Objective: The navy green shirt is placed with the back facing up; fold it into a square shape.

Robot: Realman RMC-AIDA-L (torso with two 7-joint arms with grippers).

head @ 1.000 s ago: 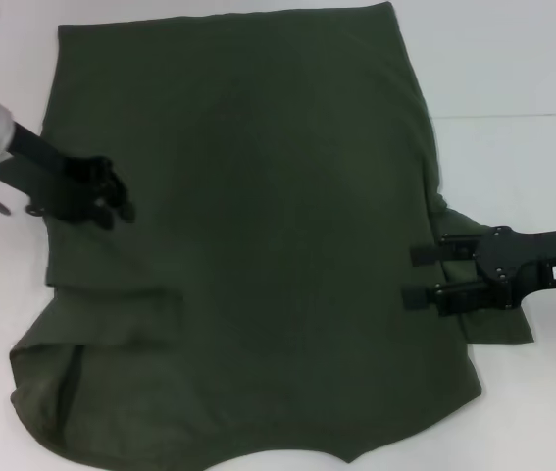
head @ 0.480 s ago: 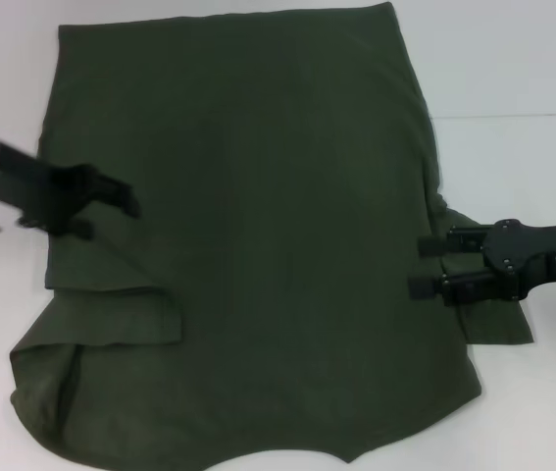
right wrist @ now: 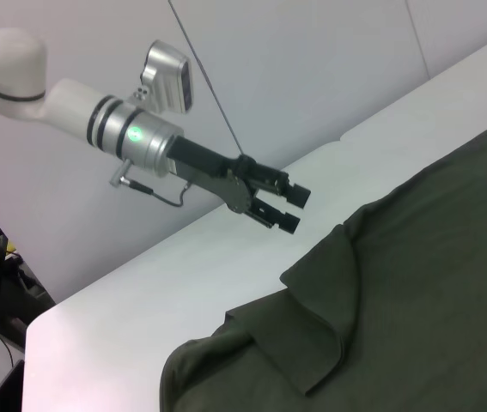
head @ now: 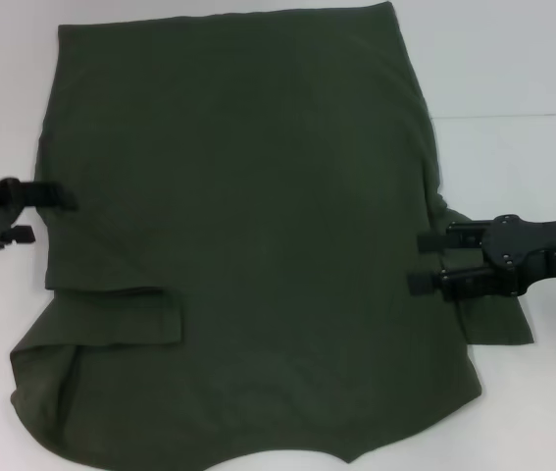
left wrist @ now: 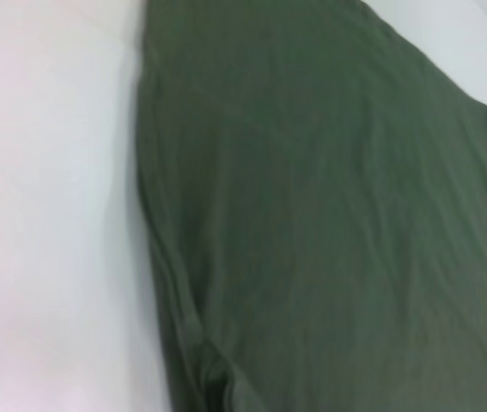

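The navy green shirt (head: 258, 226) lies flat, plain side up, on the white table (head: 513, 78). Its left sleeve (head: 111, 316) is folded in onto the body, and its right sleeve (head: 498, 324) sticks out under my right arm. My left gripper (head: 50, 218) is open and empty at the shirt's left edge. In the right wrist view the left gripper (right wrist: 286, 209) hangs above the table, clear of the shirt (right wrist: 415, 292). My right gripper (head: 415, 263) is open over the shirt's right edge. The left wrist view shows the shirt (left wrist: 329, 215) and white table beside it.
White table (left wrist: 45, 215) shows to the left and right of the shirt. A wall (right wrist: 312, 69) stands behind the table's far side.
My left gripper has drawn back to the left, from over the shirt's body to its left edge. My right gripper has barely moved, shifting slightly away from the near edge.
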